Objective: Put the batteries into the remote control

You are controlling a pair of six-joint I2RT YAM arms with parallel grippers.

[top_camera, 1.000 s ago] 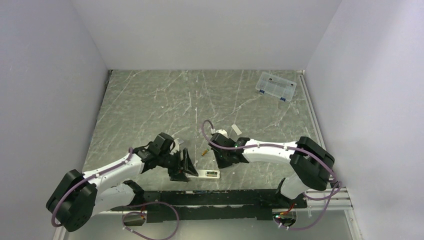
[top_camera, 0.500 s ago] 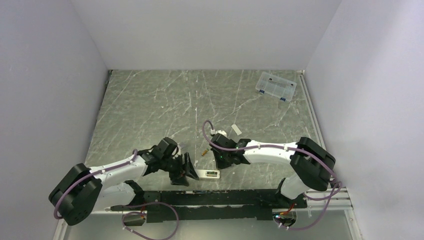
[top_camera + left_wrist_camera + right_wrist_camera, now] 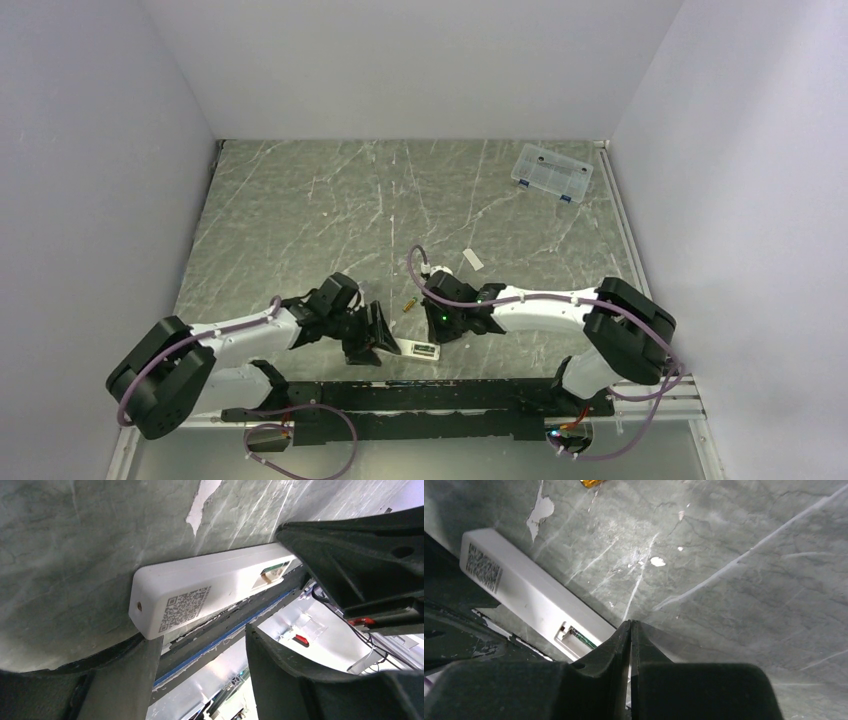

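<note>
Squinting at overhead view: remote control point(image 3: 420, 349) flat at near edge of counter point(image 3: 300, 220), left end partly hidden by gripper. At QR-code end, left gripper point(image 3: 382, 338) spread wide, released; touching or not, can't tell. At other end, right gripper point(image 3: 630, 629) clenched, tips down by recess point(image 3: 574, 635), nothing visible between fingers. Only wrist views show greenish bit point(image 3: 272, 572) in recess, can't tell if battery. Loose gold battery point(image 3: 409, 303) just beyond remote control, cut off in right wrist view.

Matt white plastic remote control point(image 3: 210, 587)
</note>
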